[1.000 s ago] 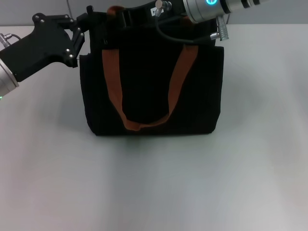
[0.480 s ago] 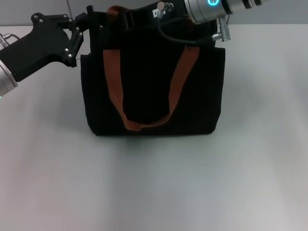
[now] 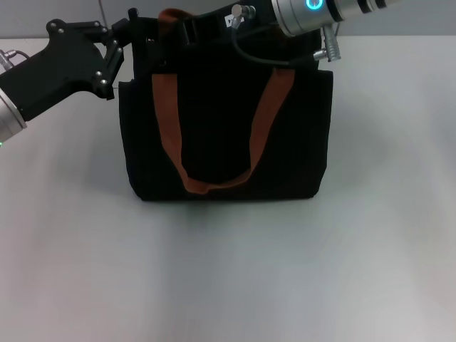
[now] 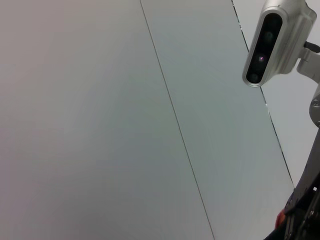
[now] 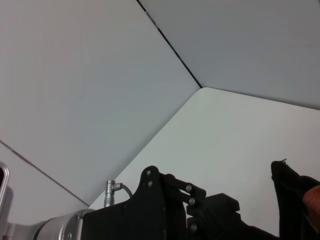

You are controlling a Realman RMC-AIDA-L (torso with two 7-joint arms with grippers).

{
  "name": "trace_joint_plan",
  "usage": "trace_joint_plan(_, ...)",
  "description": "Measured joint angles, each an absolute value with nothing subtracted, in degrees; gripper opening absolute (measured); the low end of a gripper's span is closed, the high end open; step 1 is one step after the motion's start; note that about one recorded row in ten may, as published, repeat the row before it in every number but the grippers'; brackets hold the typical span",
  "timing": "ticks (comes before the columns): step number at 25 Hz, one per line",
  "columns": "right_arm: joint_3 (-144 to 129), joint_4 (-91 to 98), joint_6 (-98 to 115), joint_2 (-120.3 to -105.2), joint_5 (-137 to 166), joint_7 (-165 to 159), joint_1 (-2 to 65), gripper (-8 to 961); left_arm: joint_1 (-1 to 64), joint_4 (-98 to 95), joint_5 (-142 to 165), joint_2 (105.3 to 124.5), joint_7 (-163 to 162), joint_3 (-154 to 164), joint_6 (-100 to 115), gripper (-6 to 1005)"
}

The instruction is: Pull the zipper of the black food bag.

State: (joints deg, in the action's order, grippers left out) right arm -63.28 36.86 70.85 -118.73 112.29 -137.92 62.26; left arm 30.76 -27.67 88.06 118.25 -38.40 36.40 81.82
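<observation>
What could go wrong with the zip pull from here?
1. Both grippers, left and right, work at the bag's top rim, so the bag could tip or slide on the table.
2. The zipper isn't visible in any view, so a missed grasp could go unnoticed.
3. The handle lies near the right gripper and may snag.

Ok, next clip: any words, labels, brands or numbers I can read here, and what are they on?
None readable.
The black food bag shows no print or logo.
A small white tag sits on the right gripper hardware, at the bag's top edge; its marks are too small to read.
The left gripper, at the bag's top left corner, carries no lettering.
</observation>
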Motion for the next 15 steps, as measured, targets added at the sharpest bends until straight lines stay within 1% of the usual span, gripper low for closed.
trace_joint_plan(7,-63.2,37.0,71.0,-118.9,112.9,-136.2,62.3,64,30.8,-27.8,88.0,118.23,-38.4,36.2,81.8,63)
trace_joint_plan(12,-63.2,38.3,70.9,-118.91,113.2,-136.9,61.9,-2,30.5,-27.9,88.0,118.21,-38.5,36.2,81.8,65)
trace_joint_plan(15,-63.2,39.4,70.8,-118.91,115.1,-138.8,61.4,-2,30.3,-27.9,87.9,118.21,-38.9,35.9,81.8,66)
